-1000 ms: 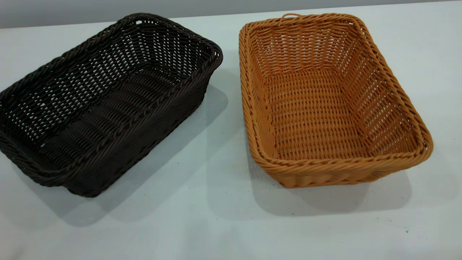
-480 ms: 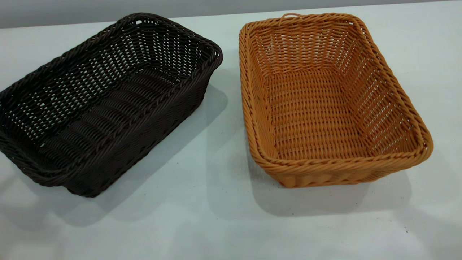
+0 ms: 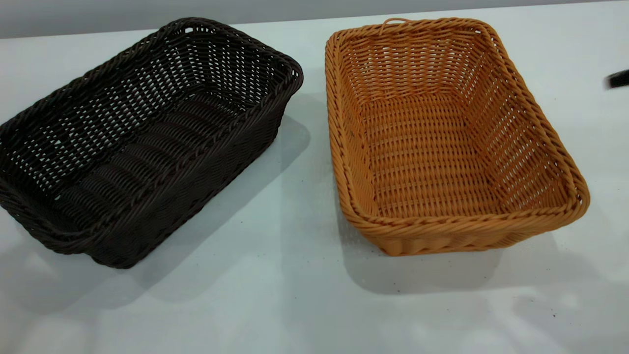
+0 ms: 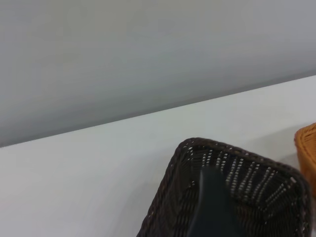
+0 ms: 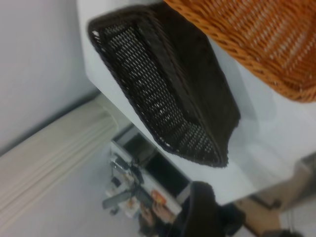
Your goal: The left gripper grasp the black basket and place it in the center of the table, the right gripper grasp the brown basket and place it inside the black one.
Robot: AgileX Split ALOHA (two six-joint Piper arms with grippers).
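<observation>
Black basket [image 3: 142, 142], brown basket [image 3: 447, 137]: woven rectangular, braided rims; grippers' spread indiscernible.

On the worktop [image 3: 295, 305] we see two baskets side by side and apart, a strip of bare surface between them. The black basket [image 3: 142, 142] lies at the left, angled, its far corner nearest the brown basket [image 3: 442, 142] at the right. Both sit upright and hold nothing.
</observation>
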